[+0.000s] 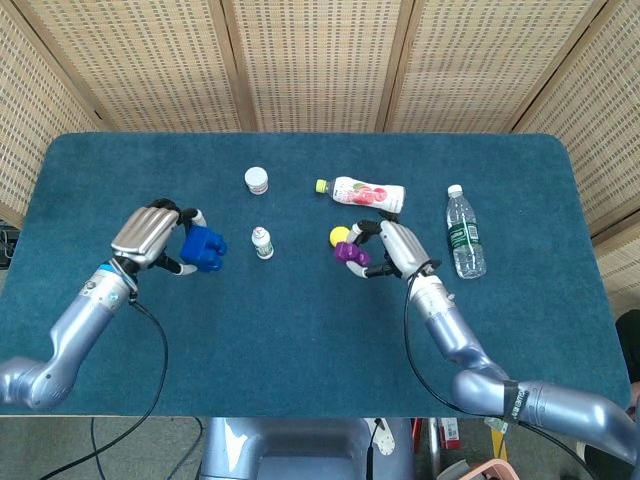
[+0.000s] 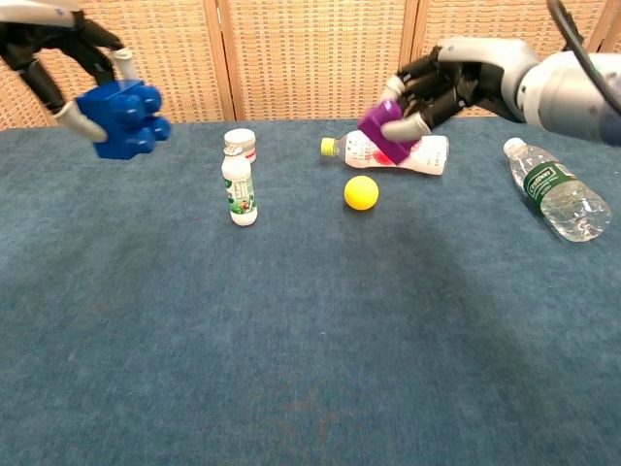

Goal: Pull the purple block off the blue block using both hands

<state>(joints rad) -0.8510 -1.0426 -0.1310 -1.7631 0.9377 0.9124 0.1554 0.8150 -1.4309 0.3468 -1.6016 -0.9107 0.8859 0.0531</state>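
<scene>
The blue block (image 1: 203, 248) (image 2: 123, 118) is held in my left hand (image 1: 150, 235) (image 2: 60, 60), out over the left side of the table. My right hand (image 1: 393, 247) (image 2: 456, 83) grips the purple block (image 1: 351, 254) (image 2: 379, 130) over the table's right-centre. The two blocks are apart, with a wide gap between them. Both are held off the cloth.
On the blue tablecloth (image 1: 300, 340) stand a small upright bottle (image 1: 263, 242) (image 2: 239, 187) and a white jar (image 1: 257, 180) (image 2: 240, 143). A yellow ball (image 1: 340, 235) (image 2: 361, 192), a lying pink-labelled bottle (image 1: 367, 194) (image 2: 393, 152) and a lying water bottle (image 1: 464, 232) (image 2: 558, 197) sit to the right.
</scene>
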